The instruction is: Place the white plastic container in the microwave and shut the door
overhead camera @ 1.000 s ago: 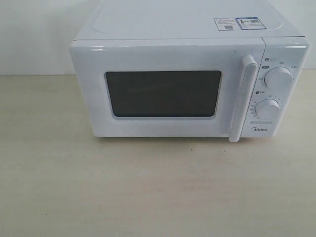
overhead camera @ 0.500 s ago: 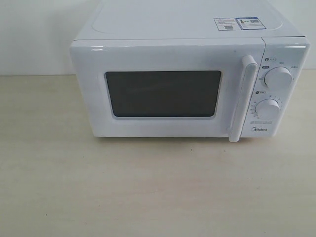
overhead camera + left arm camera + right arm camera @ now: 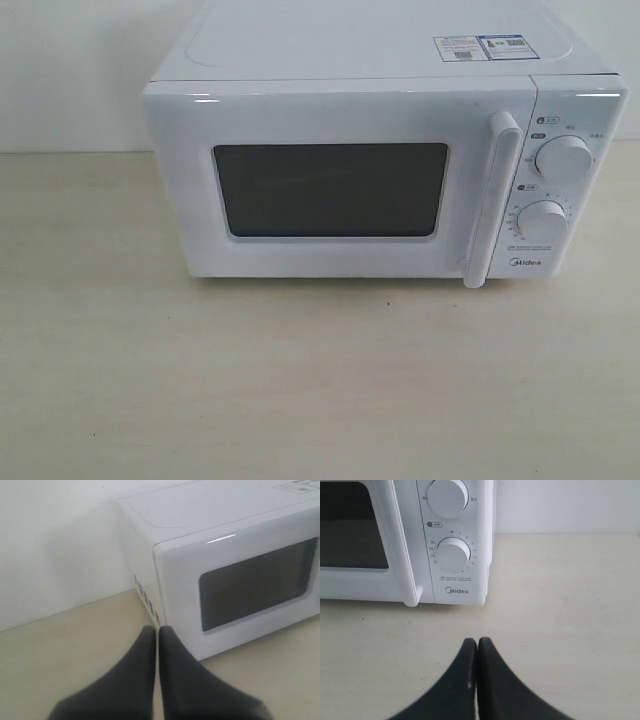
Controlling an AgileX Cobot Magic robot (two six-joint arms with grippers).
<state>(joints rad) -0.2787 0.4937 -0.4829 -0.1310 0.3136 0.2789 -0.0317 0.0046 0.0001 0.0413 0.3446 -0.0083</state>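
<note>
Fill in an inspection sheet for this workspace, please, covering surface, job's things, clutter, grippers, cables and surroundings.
Surface: pale wood-grain table, one tiny dark speck on it.
Job's things: microwave on the table, door shut; white plastic container not in any view.
Clutter: nothing seen.
Grippers: left gripper shut and empty near the microwave's hinge-side corner; right gripper shut and empty over the table before the dials.
Cables: nothing seen.
Surroundings: plain white wall behind.

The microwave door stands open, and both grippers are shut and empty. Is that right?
No. The door is closed, flush with the microwave front, as the exterior view shows. The left gripper and the right gripper are indeed shut and empty.
</note>
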